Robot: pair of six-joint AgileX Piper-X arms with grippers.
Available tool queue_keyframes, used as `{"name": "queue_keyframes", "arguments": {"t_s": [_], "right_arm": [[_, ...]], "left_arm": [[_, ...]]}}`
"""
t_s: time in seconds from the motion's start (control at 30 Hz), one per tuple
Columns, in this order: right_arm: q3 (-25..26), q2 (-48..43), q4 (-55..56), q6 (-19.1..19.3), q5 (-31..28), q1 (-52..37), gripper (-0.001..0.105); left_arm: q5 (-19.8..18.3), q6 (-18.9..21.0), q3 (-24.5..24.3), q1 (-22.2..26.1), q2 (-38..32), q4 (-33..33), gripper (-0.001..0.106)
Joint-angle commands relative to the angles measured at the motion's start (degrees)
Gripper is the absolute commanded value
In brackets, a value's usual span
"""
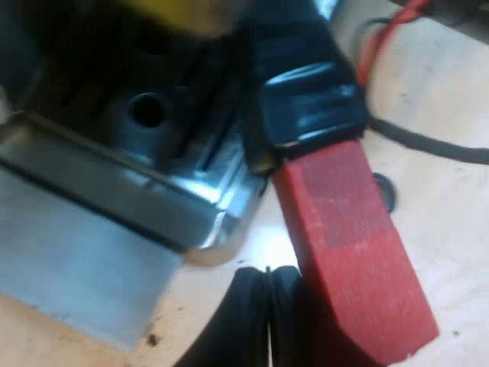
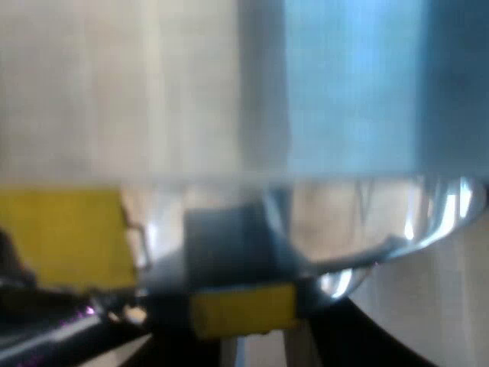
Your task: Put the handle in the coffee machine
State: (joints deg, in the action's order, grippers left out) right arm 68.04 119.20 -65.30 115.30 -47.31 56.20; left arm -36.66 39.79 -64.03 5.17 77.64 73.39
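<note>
The espresso machine looms before our left wrist, and the holder's dark handle reaches out from its front, red end foremost. Our left gripper has its black fingers pressed together on nothing, just beside that red end. Our right gripper sits near a curved metal rim; spread or closed, we cannot tell.

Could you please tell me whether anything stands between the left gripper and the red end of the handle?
Nothing visible does. The left gripper, shut, sits right beside the handle's red end, with no object between them. The machine's metal tray lies clear of that gap.
</note>
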Motion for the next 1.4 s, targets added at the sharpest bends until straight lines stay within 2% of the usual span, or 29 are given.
{"name": "queue_keyframes", "arguments": {"t_s": [0.03, 0.13, 0.23, 0.27, 0.33, 0.5, 0.6, 0.67, 0.8, 0.87, 1.17, 1.27, 1.4], "right_arm": [[1.32, -2.32, -5.58, 0.28, 0.81, -0.05, 0.019], [1.32, -2.32, -5.58, 0.28, 0.81, -0.05, 0.019], [1.32, -2.32, -5.58, 0.54, -0.46, -0.05, 0.019], [1.32, -2.32, -5.58, 0.54, -2.02, 0.08, 0.019], [1.32, -2.32, -5.58, 0.54, -3.79, 0.11, 0.019], [0.41, -3.17, -4.26, 0.44, -5.54, 1.07, 0.019], [-2.92, -4.76, -1.20, -2.61, -5.56, 1.89, 0.019], [-6.57, -6.32, -0.81, -4.70, -5.74, 2.46, 0.019], [-11.23, -8.45, -0.65, -5.05, -6.81, 3.03, 0.019], [-17.11, -11.60, 0.24, -5.05, -6.80, 4.17, 0.019], [-30.54, -24.85, 6.19, -5.59, -6.93, 9.72, 0.019], [-32.94, -30.40, 10.90, -5.84, -7.39, 12.10, 0.019], [-33.65, -35.94, 15.20, -5.84, -7.82, 14.58, 0.022]], "left_arm": [[-0.69, -0.79, -0.37, -2.40, -0.59, 2.30, 0.001], [-1.89, -0.18, -0.37, -4.36, -0.59, 3.32, 0.000], [-2.57, 3.94, -0.37, -5.48, -0.59, 2.32, 0.000], [-4.63, 5.40, -0.37, -5.47, -0.59, 2.13, 0.000], [-5.95, 6.65, -0.37, -5.47, -0.59, 2.14, 0.000], [-5.51, 7.60, -0.16, -5.47, -1.15, 1.80, 0.000], [-5.66, 8.73, 0.69, -5.47, -1.88, 0.55, 0.000], [-5.38, 9.69, 3.33, -5.47, -3.64, -2.28, 0.000], [-5.30, 11.45, 6.24, -5.47, -5.13, -5.03, 0.000], [-5.30, 12.51, 7.64, -5.47, -5.70, -6.52, 0.000], [-6.13, 15.95, 7.69, -6.35, -6.79, -8.17, 0.000], [-5.67, 17.39, 7.69, -6.92, -8.13, -9.83, 0.000], [-5.50, 18.29, 7.69, -8.03, -9.74, -11.01, 0.000]]}}
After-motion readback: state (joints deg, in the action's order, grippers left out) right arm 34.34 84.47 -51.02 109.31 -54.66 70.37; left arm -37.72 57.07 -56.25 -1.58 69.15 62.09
